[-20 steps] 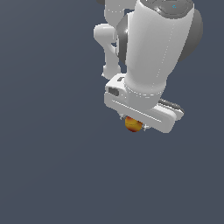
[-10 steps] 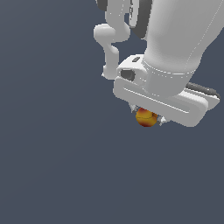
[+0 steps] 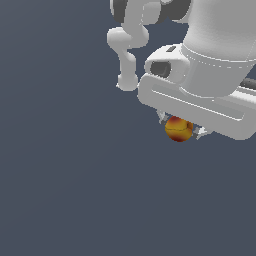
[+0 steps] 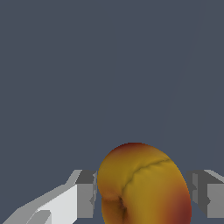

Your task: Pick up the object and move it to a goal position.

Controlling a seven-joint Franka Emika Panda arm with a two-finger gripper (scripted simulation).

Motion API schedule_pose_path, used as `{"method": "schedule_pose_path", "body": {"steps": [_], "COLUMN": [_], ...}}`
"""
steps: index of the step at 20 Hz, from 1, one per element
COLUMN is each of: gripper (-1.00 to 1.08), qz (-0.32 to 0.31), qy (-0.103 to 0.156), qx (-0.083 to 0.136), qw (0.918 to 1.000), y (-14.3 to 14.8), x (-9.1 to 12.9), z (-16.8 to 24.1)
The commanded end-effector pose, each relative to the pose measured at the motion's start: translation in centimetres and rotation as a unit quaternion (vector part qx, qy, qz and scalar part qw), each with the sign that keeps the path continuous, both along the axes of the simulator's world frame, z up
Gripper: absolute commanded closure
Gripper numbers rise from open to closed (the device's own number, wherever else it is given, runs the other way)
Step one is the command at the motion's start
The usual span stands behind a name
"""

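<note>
The gripper [image 3: 181, 131] sits in the upper right of the exterior view, its white body filling that corner, and just under it the ball [image 3: 178, 129] shows right of the frame's centre, yellow-orange with red patches. In the wrist view the ball [image 4: 142, 186] fills the lower middle of the frame, with 1 grey pad [image 4: 86, 194] touching its side and the other finger [image 4: 205, 192] close against the opposite side, so the jaws are closed on the ball, gripping it between them. As for progress, the pick seems done: the ball hangs clamped under the hand against a plain dark grey background, with no surface visibly touching it, though the flat backdrop makes height hard to judge. What is left is carrying it to the goal; no goal marker shows in either view, so how near that is cannot be told. The ball is nearly round, so it has no clear long axis; a dark crease runs across its face in the wrist view, and a faint seam crosses it in the exterior view
</note>
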State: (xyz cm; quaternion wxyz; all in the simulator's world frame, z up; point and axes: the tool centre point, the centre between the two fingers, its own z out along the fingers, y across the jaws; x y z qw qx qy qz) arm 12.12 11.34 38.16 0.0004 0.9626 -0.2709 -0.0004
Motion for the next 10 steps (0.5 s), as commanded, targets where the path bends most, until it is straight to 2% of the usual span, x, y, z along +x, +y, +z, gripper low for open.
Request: {"method": "schedule_pose_path", "body": {"steps": [1,10], "gripper": [1.08,1.08], "qz": [0.000,0.000], "qy": [0.000,0.000], "qx": [0.000,0.000], "qw": [1.0000,1.0000], "y": [0.27,0.73], "x": [0.17,0.51], "z": [0.64,1.58]}}
